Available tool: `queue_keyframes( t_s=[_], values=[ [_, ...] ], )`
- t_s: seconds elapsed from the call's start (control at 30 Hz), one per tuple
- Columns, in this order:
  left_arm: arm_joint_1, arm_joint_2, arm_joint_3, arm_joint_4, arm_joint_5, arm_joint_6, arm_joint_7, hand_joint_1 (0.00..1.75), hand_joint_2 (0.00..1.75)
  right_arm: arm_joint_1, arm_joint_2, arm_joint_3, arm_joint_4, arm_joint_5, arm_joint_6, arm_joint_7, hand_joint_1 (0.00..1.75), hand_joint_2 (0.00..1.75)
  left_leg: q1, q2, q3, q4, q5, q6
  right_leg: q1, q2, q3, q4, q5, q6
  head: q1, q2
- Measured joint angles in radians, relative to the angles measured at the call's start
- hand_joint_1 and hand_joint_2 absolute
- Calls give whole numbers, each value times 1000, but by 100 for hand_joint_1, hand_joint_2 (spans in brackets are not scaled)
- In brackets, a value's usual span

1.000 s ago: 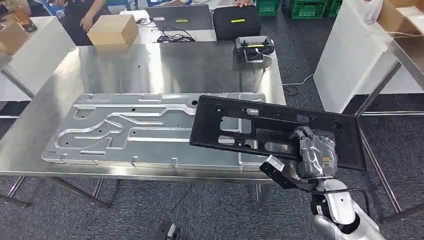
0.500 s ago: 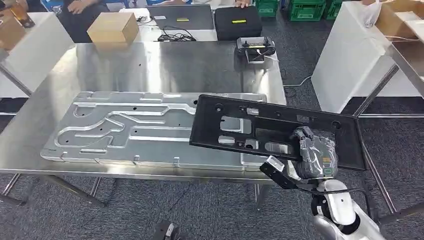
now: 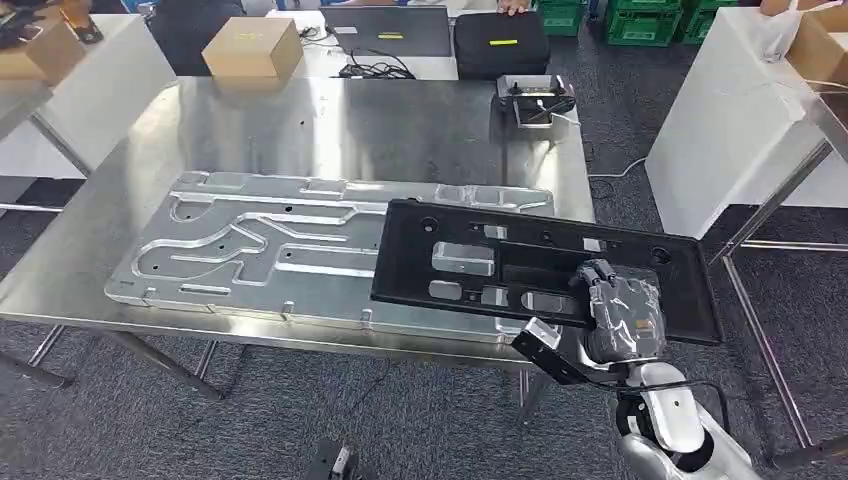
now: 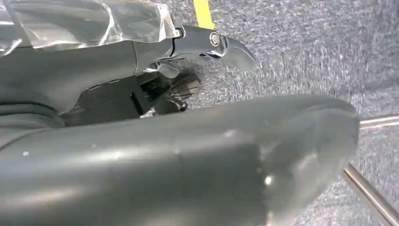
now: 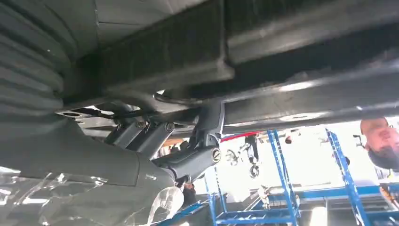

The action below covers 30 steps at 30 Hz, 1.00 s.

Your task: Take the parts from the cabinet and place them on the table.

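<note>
A long black plastic panel (image 3: 520, 270) with several cut-outs hangs low over the right end of the steel table (image 3: 400, 130). Its left part overlaps a large machined silver plate (image 3: 260, 250) lying on the table, and its right end sticks out past the table's edge. My right hand (image 3: 622, 318) grips the panel's near edge. In the right wrist view the dark fingers (image 5: 197, 160) curl under the panel's underside (image 5: 282, 42). My left hand (image 4: 188, 155) hangs over grey carpet with nothing in it, its fingers (image 4: 211, 42) apart from the thumb.
At the table's far side are a cardboard box (image 3: 252, 48), a laptop (image 3: 388, 30), a black case (image 3: 500, 42) and a controller (image 3: 537, 97). A white cabinet (image 3: 720, 120) stands to the right. A person (image 5: 381, 141) and blue racks (image 5: 282, 188) are beyond the table.
The camera has shifted, so the whole scene sits further right. Against the silver plate, the black panel has moved a little further left over it, still in my right hand.
</note>
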Motion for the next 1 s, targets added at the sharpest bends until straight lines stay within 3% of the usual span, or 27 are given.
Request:
queue_keyframes(
  t_s=[0.03,0.1,0.17,0.2,0.23,0.3,0.33,0.37,0.47,0.5,0.53,0.57,0.6,0.63,0.67,0.7,0.73,0.77,0.83,0.87,0.9,0.97,1.0],
  values=[
    [1,-2,0,0,0,0,0,0,0,-2,0,0,-2,2,1,-1,175,175,-3,19,-8,24,-19,-15,2,-5,1,-2,1,-6,-1,0],
    [-1,-1,0,0,1,0,0,0,0,-2,0,0,-3,2,3,-3,175,175,19,45,-75,166,-93,-42,1,-24,0,-2,1,-8,-1,0],
    [1,-1,0,0,3,-1,0,0,0,-1,0,0,-2,3,8,-3,175,175,37,52,-141,306,-143,-55,1,-41,-1,-2,0,-8,-1,0],
    [2,-1,0,0,5,-2,0,0,0,-1,0,1,-3,4,9,-4,175,175,43,55,-151,322,-139,-58,1,-51,-1,-2,0,-8,-1,0],
    [3,-1,0,0,7,-2,0,0,0,-1,0,1,-3,5,11,-5,175,175,47,58,-135,286,-116,-60,1,-61,-1,-2,0,-8,-1,0],
    [1,-1,0,0,11,-2,1,0,0,-1,0,2,-5,6,12,-6,175,175,46,77,-39,99,-33,-56,0,-81,2,-3,0,-8,-1,0],
    [-1,-1,0,0,14,-2,1,0,0,-4,0,1,-6,8,12,-6,175,175,40,117,14,7,-3,-48,0,-91,6,-5,0,-7,-1,0],
    [-3,-1,0,0,14,-2,1,0,0,-3,0,0,-10,9,12,-6,175,175,33,144,20,-18,-6,-51,2,-101,11,-9,-1,-4,-1,0],
    [-3,-1,0,0,14,-3,3,0,0,-4,0,0,-11,10,15,-6,175,175,24,114,13,-26,-1,-36,-1,-132,26,-29,5,15,-1,0],
    [-2,-1,0,0,14,-3,4,0,0,-4,1,0,-13,10,15,-6,175,175,22,100,19,-46,9,-25,-1,-143,39,-41,8,25,-1,0],
    [4,-1,0,0,14,-2,6,0,0,-1,0,0,-13,10,15,-6,175,175,38,85,47,-70,30,-23,-4,-118,41,-31,0,28,0,0],
    [0,-1,0,0,14,-2,5,0,0,-3,0,0,-13,10,15,-7,175,175,33,75,49,-82,33,-12,0,-72,27,4,-31,24,0,0],
    [-2,-1,1,0,16,-1,7,0,0,-3,0,0,-15,11,15,-7,175,175,31,70,47,-80,40,-4,2,-43,-6,79,-75,17,2,0],
    [-1,-2,1,0,14,-2,7,0,0,4,-3,0,-15,10,15,-7,175,175,29,57,48,-80,40,-4,7,-25,-47,168,-114,14,1,0],
    [0,-5,1,0,14,-2,8,0,0,7,-4,0,-15,10,15,-7,175,175,26,46,47,-79,39,-3,11,-19,-81,235,-135,13,2,0],
    [1,-6,1,0,14,0,19,0,0,11,-3,0,-15,10,12,-7,175,175,23,38,47,-77,38,-2,13,-17,-102,267,-132,13,2,0],
    [2,-6,1,0,14,3,35,0,0,13,-3,0,-15,7,10,-7,175,175,21,29,49,-76,37,-1,14,-17,-97,245,-107,12,2,0],
    [2,-6,1,0,14,5,52,0,0,13,-3,0,-15,3,9,-10,175,175,21,20,50,-72,34,-1,14,-17,-74,184,-65,11,2,0],
    [3,-6,1,0,15,8,80,0,0,13,-3,-1,-15,-2,3,-15,175,175,23,8,47,-50,17,-10,11,-14,6,-8,36,15,2,0],
    [1,-5,1,0,16,8,88,0,0,10,-3,-1,-13,-5,0,-18,175,175,17,6,35,-36,8,-18,14,-3,11,-19,13,14,2,0],
    [0,-5,1,0,17,5,96,0,0,7,-2,-2,-13,-6,-3,-21,175,175,17,5,22,-22,2,-17,13,-4,4,-21,15,3,1,0],
    [1,-5,1,0,14,-7,101,0,0,8,1,-2,-13,-8,-4,-24,175,175,18,5,21,-27,-3,-14,16,-5,2,-20,10,-4,1,0],
    [1,-4,1,0,11,-13,101,0,0,8,1,-2,-13,-8,-6,-24,175,175,18,5,21,-23,-8,-15,11,-6,4,-21,8,-8,1,0]
  ],
)
